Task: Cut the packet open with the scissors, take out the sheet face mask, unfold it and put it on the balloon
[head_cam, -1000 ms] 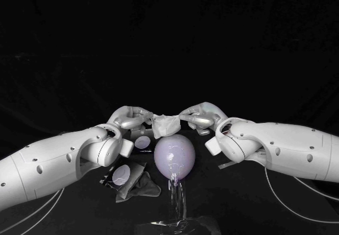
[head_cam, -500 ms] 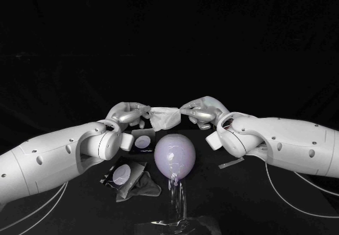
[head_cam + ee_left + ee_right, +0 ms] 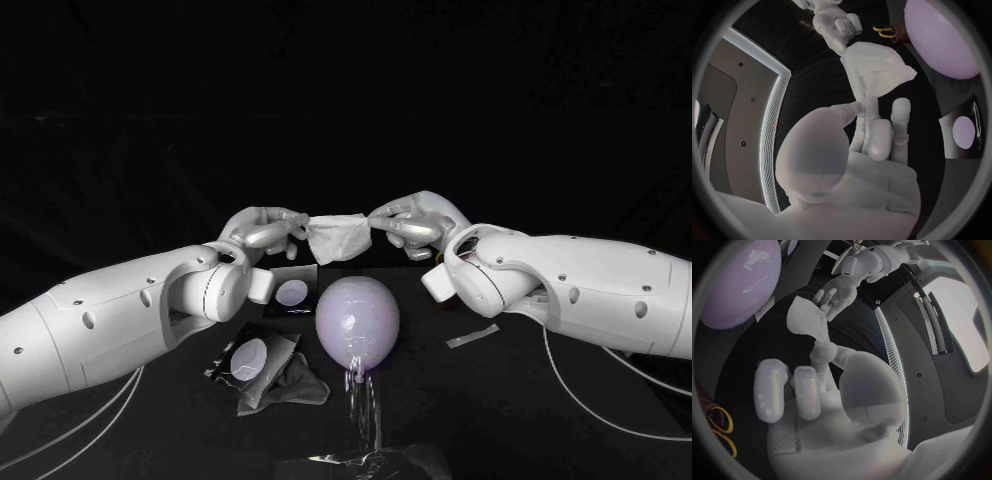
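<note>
Above the black surface [image 3: 476, 420], the head view has the left hand [image 3: 264, 232] and the right hand [image 3: 411, 222] each pinching one side of a half-folded white sheet face mask [image 3: 339, 238]. The mask hangs in the air between them, just beyond a pale lilac oval balloon [image 3: 356, 322]. A dark square packet with a pale oval print [image 3: 293, 291] lies near the balloon, on the left arm's side. A second dark piece with a similar oval [image 3: 248, 357] lies nearer the robot.

From the left wrist view, the left hand's fingers [image 3: 872, 107] close on the mask's lower corner and the right hand [image 3: 837, 27] grips its far end. Yellow-handled scissors [image 3: 887, 33] lie beside the balloon.

From the right wrist view, the right hand's fingers [image 3: 820, 352] hold the mask's near corner and the left hand [image 3: 837, 295] holds the opposite one.
</note>
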